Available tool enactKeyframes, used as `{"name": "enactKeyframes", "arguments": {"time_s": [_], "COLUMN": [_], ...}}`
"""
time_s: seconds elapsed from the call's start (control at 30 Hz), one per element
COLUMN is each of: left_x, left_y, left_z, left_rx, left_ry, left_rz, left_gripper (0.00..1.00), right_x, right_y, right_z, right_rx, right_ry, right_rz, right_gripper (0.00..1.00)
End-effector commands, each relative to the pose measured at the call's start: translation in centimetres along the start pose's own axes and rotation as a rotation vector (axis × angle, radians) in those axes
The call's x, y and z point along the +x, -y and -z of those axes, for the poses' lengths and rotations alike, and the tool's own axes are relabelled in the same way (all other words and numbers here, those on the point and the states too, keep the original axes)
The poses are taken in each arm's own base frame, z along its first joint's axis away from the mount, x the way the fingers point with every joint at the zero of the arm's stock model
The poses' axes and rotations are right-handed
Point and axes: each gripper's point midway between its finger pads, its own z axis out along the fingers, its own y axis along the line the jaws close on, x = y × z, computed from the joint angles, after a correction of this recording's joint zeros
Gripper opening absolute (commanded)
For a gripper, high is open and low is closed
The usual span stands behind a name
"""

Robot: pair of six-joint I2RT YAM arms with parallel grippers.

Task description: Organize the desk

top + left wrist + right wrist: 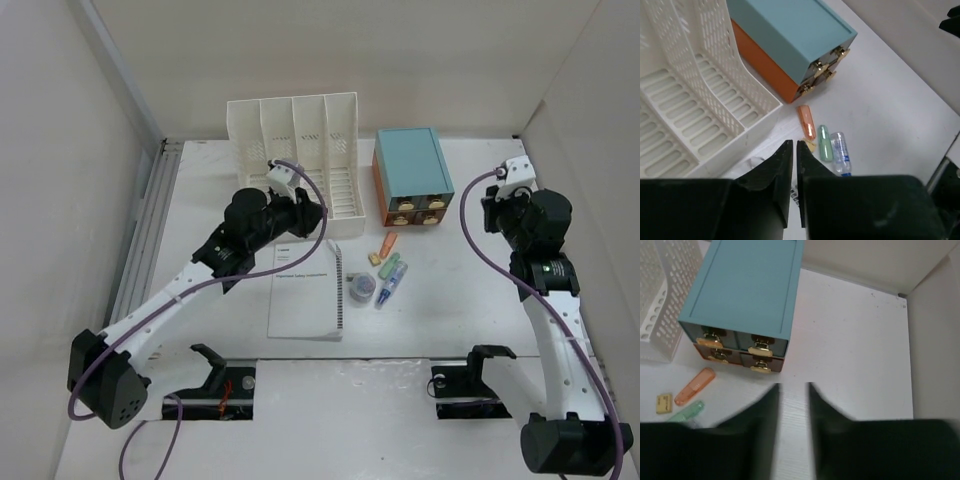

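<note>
Desk (470, 310) spreads white under both my arms, clutter in the middle. Nearest is a spiral booklet (308, 292), with loose markers (390, 282) just beside it, and I guess they all need filing. My left gripper (794, 145) hangs pinched together on nothing by the white rack (300, 150). My right gripper (793, 387) is nearly closed and empty, facing the teal drawer box (747, 295), probably lined up for its handles.

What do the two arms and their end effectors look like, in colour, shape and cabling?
The left arm and right arm have slim white links between bulky matte black joints and black bases. A purple cable loops along each. A small white block sits on each wrist. The left end effector and right end effector each have two black fingers tapering to points.
</note>
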Motion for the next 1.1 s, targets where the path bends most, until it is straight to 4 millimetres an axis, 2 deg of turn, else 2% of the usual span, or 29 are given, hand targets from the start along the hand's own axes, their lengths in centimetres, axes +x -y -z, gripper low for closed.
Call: {"name": "enactKeyframes", "arguments": {"time_s": [0.0,0.03,0.07,0.1,0.13,0.17,0.2,0.23,0.27,0.3,0.33,0.4,0.5,0.53,0.57,0.63,0.67,0.73,0.77,0.87,0.93,1.0,1.07], "left_x": [-1.4,-1.6,-0.9,-0.3,-0.1,0.5,1.8,1.3,1.7,2.6,2.2,3.4,7.7,8.5,10.6,12.3,13.2,15.1,17.4,18.2,19.7,19.8,19.7], "left_y": [2.0,2.1,2.6,3.4,3.8,3.8,3.4,3.4,2.8,1.8,0.5,-0.4,-0.5,-0.4,-1.3,-1.9,-2.8,-4.4,-5.7,-6.9,-7.4,-7.7,-7.9], "left_z": [-0.4,-0.6,-0.5,-0.9,-0.9,-1.1,-1.1,-0.9,-0.8,-0.4,0.2,0.8,1.9,2.8,3.5,4.2,4.6,5.6,6.7,7.3,7.7,7.9,8.2], "left_rx": [0.085,0.085,0.096,0.086,0.066,0.033,-0.057,-0.101,-0.163,-0.237,-0.33,-0.381,-0.402,-0.412,-0.468,-0.519,-0.575,-0.687,-0.802,-0.899,-0.913,-0.914,-0.914], "left_ry": [0.022,0.022,-0.004,-0.019,-0.026,-0.045,-0.082,-0.075,-0.083,-0.109,-0.079,-0.087,-0.177,-0.194,-0.212,-0.174,-0.155,-0.168,-0.212,-0.202,-0.212,-0.193,-0.178], "left_rz": [0.001,0.001,-0.006,-0.01,-0.014,-0.028,-0.029,-0.037,-0.026,-0.02,0.029,0.097,0.251,0.29,0.316,0.411,0.431,0.478,0.511,0.533,0.532,0.544,0.543], "left_gripper": [0.0,0.0,0.0,0.0,0.03,0.74,0.97,1.0,1.0,1.0,1.0,1.0,1.0,1.0,0.96,0.9,0.85,0.84,0.84,0.84,0.84,0.87,0.91], "right_x": [-2.2,-2.2,-2.4,-2.3,-1.9,-2.0,-1.7,-1.3,-1.5,-1.4,-1.1,-1.0,-0.2,0.0,-0.4,-0.4,-0.6,-0.6,-0.7,-0.5,-0.5,-0.5,-0.2], "right_y": [-1.3,-2.0,-2.5,-3.1,-3.2,-3.6,-4.0,-5.0,-5.5,-6.1,-6.8,-7.0,-6.8,-6.8,-6.8,-6.8,-6.8,-7.4,-7.6,-8.6,-9.0,-9.2,-10.4], "right_z": [0.9,1.1,1.3,1.4,1.3,1.3,1.0,1.0,1.0,1.0,1.0,0.7,0.1,-0.1,0.0,0.0,0.2,0.6,0.7,1.2,1.5,1.6,2.2], "right_rx": [-0.089,-0.128,-0.163,-0.195,-0.2,-0.219,-0.246,-0.3,-0.339,-0.373,-0.415,-0.427,-0.417,-0.418,-0.416,-0.416,-0.414,-0.447,-0.46,-0.524,-0.548,-0.56,-0.645], "right_ry": [0.071,0.067,0.073,0.072,0.054,0.058,0.047,0.037,0.034,0.025,0.016,0.011,-0.023,-0.033,-0.027,-0.029,-0.021,-0.013,-0.009,-0.012,-0.014,-0.008,-0.013], "right_rz": [0.026,0.023,0.041,0.039,0.033,0.021,0.007,-0.001,-0.007,-0.014,-0.023,-0.041,-0.052,-0.064,-0.07,-0.082,-0.079,-0.08,-0.081,-0.084,-0.089,-0.081,-0.079], "right_gripper": [0.52,0.55,0.37,0.11,0.0,0.0,0.07,0.92,1.0,1.0,1.0,1.0,1.0,1.0,1.0,1.0,1.0,1.0,1.0,1.0,1.0,1.0,1.0]}}
